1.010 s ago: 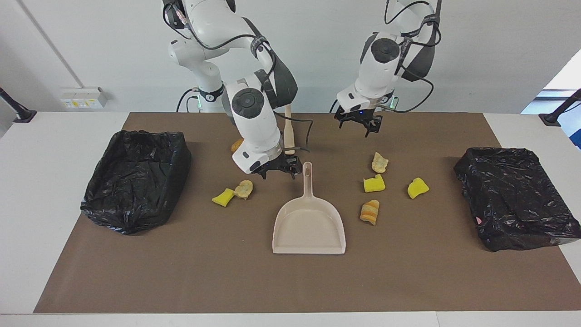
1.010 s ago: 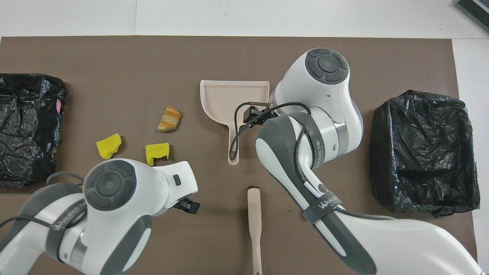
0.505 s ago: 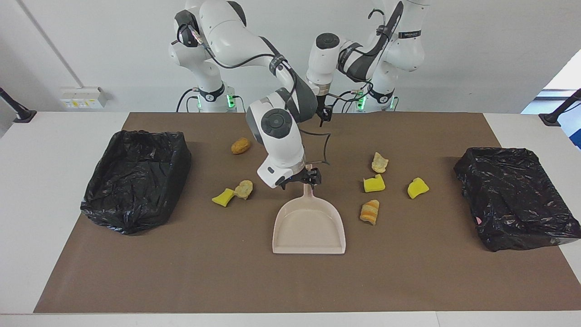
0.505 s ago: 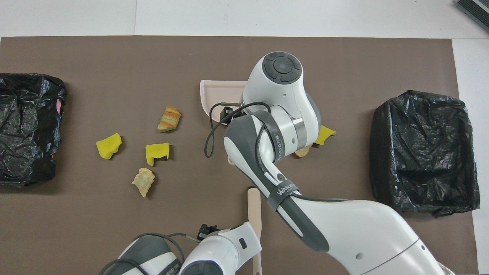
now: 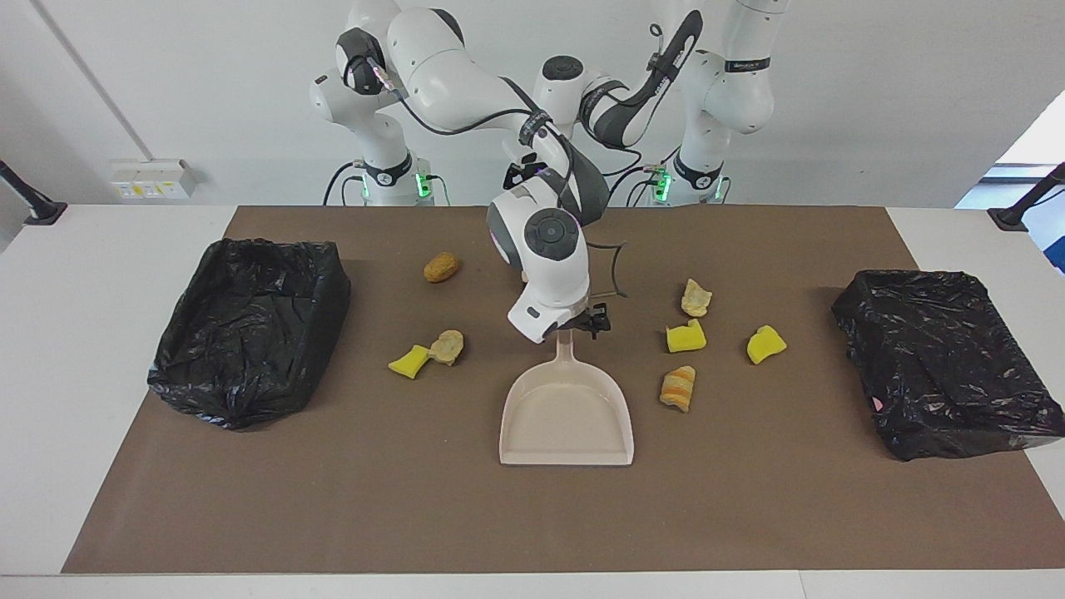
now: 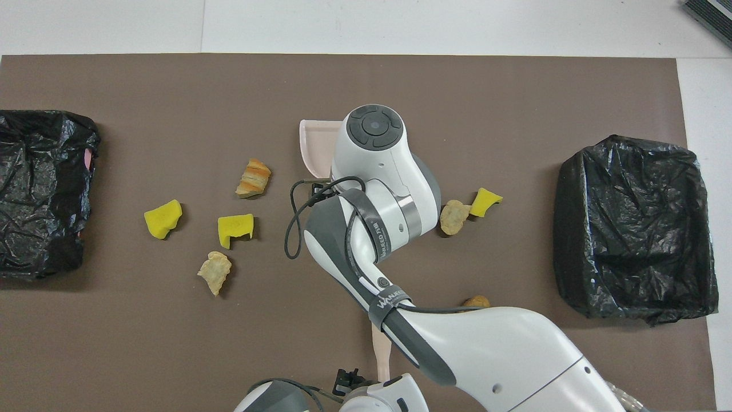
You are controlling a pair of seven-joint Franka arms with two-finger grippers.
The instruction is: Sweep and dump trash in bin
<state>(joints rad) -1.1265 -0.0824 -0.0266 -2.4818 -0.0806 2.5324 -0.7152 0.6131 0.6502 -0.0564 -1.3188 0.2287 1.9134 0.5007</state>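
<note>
The beige dustpan [image 5: 566, 416] lies mid-table, handle pointing toward the robots. My right gripper [image 5: 586, 323] is open, low over the end of that handle; in the overhead view the arm covers most of the pan [image 6: 315, 143]. The trash is scattered on the mat. Toward the right arm's end lie a brown lump [image 5: 440, 267], a tan lump [image 5: 447, 346] and a yellow chunk [image 5: 408, 363]. Toward the left arm's end lie a tan scrap [image 5: 695, 297], two yellow chunks [image 5: 686, 336] [image 5: 765, 344] and a striped roll [image 5: 678, 388]. My left gripper [image 6: 347, 379] is open beside the brush handle [image 6: 381, 349].
Two bins lined with black bags stand at the ends of the brown mat, one at the right arm's end [image 5: 250, 329] and one at the left arm's end [image 5: 948, 362]. The brush's bristles are out of view. Bare mat lies past the pan's mouth.
My right gripper has slid from beside the dustpan handle to over its end. My left arm has pulled back from above the trash to the robots' edge, by the brush handle.
</note>
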